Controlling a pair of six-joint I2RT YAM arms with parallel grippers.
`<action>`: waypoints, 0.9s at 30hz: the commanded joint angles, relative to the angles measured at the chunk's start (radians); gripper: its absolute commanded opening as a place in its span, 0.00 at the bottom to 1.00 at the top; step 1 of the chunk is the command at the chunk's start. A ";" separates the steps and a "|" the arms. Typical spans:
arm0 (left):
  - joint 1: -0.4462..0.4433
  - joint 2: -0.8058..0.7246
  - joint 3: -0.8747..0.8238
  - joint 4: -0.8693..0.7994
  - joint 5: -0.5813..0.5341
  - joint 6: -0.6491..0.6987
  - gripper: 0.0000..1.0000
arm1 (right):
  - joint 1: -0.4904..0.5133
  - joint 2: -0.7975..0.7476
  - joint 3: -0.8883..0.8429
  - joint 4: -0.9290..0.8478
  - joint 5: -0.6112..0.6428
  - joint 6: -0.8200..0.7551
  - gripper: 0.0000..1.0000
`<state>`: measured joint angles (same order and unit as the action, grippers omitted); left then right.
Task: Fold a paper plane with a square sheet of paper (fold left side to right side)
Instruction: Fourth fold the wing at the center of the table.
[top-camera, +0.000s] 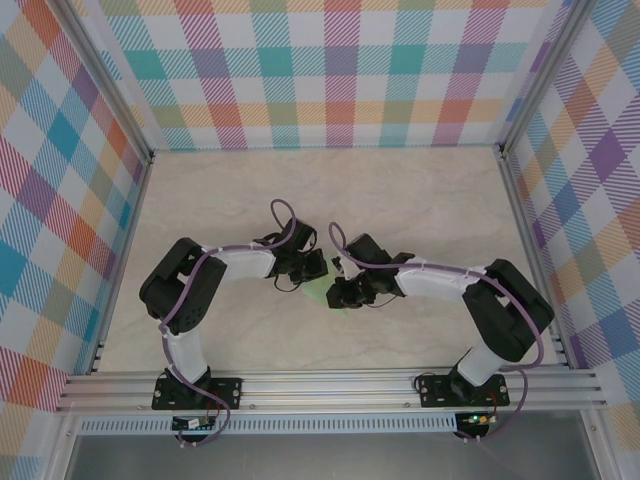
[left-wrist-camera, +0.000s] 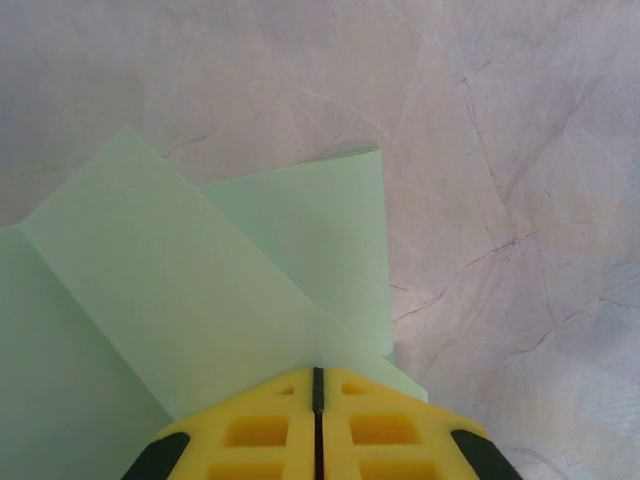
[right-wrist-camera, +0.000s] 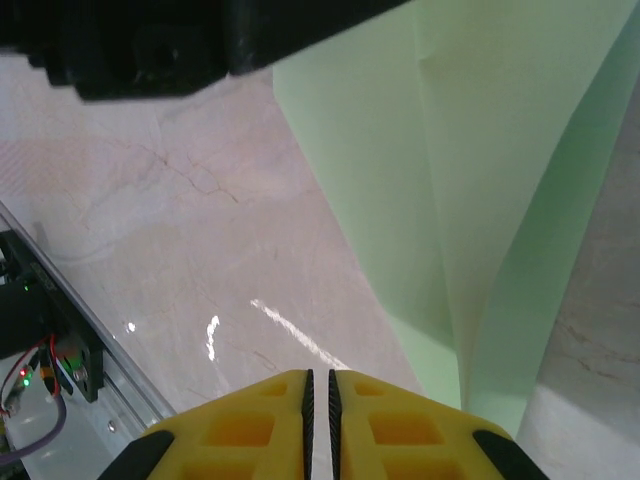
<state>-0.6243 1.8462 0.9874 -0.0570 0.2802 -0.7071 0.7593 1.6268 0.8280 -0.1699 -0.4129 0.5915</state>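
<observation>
We judge the task to be past its early folds. The paper (top-camera: 325, 293) sits mid-bench (top-camera: 400, 200), between the two hands, partly lifted and curling. In the left wrist view it shows one diagonal flap laid over the sheet and a crease at 9 o'clock. It already tapers to a narrow, pointed end, so some of the folding seems done.

The left hand (left-wrist-camera: 318, 385), at the paper's 10 o'clock from above, is fully closed and appears to pinch the raised flap. The right hand (right-wrist-camera: 320, 385), at its 3 o'clock, is all but closed and empty, with the paper just beside it.
</observation>
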 joint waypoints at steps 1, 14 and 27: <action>-0.002 0.014 -0.009 -0.132 -0.049 0.006 0.08 | -0.001 0.031 -0.003 0.069 -0.004 0.053 0.14; -0.004 0.019 -0.006 -0.139 -0.052 0.006 0.07 | -0.008 0.089 0.019 -0.053 0.094 0.017 0.14; -0.003 0.019 -0.011 -0.142 -0.060 0.008 0.07 | -0.022 0.083 -0.001 -0.100 0.114 0.007 0.14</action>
<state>-0.6258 1.8462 0.9955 -0.0776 0.2741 -0.7071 0.7525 1.7069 0.8413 -0.2111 -0.3111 0.6128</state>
